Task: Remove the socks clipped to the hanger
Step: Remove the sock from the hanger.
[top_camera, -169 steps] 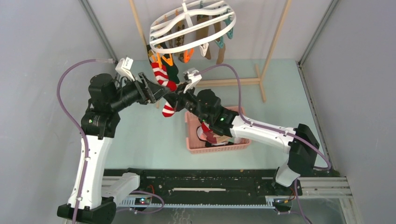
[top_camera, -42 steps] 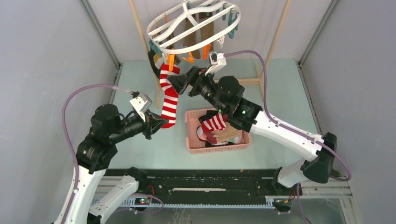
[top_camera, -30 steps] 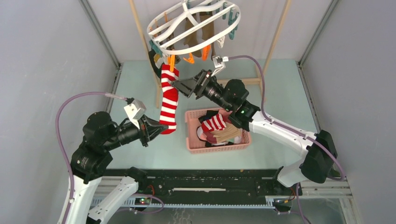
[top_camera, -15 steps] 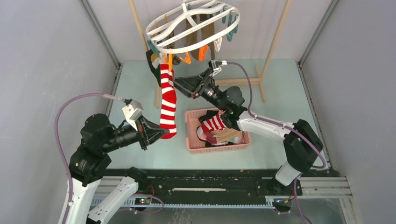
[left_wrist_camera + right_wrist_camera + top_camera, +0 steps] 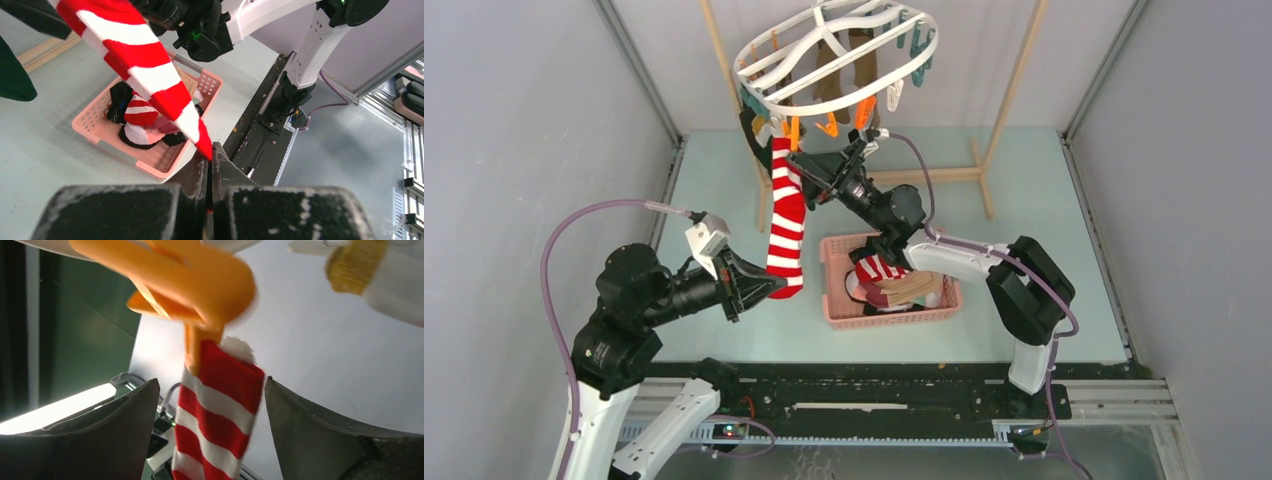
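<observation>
Your left gripper [image 5: 772,286] is shut tight on the toe of the red-and-white striped soft sock [image 5: 786,220]. The sock hangs from an orange plastic clothespin [image 5: 195,285] on the big white plastic ring hanger [image 5: 834,55]. Your right gripper [image 5: 212,405] stands wide open around the sock's top.

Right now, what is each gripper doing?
Left gripper: closed, pinching the toe of the red-and-white striped sock.
Right gripper: open, straddling that sock's cuff just below the orange clothespin, not gripping.
</observation>
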Robot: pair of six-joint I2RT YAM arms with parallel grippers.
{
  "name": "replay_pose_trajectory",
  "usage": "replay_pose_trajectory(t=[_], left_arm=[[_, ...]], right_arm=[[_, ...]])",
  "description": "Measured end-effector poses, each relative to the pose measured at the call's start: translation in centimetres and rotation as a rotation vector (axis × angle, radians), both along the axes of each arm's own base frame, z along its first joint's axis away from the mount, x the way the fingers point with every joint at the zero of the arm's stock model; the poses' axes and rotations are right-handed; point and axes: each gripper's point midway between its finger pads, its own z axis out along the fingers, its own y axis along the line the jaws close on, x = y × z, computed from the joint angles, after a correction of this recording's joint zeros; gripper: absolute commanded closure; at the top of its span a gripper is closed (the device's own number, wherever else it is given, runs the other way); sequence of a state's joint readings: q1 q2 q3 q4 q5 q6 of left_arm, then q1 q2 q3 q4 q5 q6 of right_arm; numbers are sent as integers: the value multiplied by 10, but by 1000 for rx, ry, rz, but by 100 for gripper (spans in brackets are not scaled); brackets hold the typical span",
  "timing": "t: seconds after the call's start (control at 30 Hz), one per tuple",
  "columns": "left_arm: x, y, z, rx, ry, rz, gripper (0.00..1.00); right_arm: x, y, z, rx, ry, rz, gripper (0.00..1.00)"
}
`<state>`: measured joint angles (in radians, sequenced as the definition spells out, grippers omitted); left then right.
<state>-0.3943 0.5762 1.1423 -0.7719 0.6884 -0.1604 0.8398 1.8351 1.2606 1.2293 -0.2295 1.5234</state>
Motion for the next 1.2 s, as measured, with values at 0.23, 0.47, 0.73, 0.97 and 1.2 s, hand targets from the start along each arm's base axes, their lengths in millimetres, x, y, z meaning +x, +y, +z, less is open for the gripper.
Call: replay_pose_trajectory(t=[0.23,0.47,0.73,0.97,1.2], left_arm=[[0,0,0,1,-1,0,100],[1,0,-1,3,5,-1,100],[0,-1,-1,1,6,-4,100],[0,-1,-1,0,7,-4,100],[-4,0,1,-8,1,-6,100]], right_arm=[[4,-10,33,107,-29,13,25],[16,-14,50,181,-25,16,30],[28,-7,45,205,11,20,38],[32,-10,47,218,23,10,48],[35,-12,48,230,37,5,41]])
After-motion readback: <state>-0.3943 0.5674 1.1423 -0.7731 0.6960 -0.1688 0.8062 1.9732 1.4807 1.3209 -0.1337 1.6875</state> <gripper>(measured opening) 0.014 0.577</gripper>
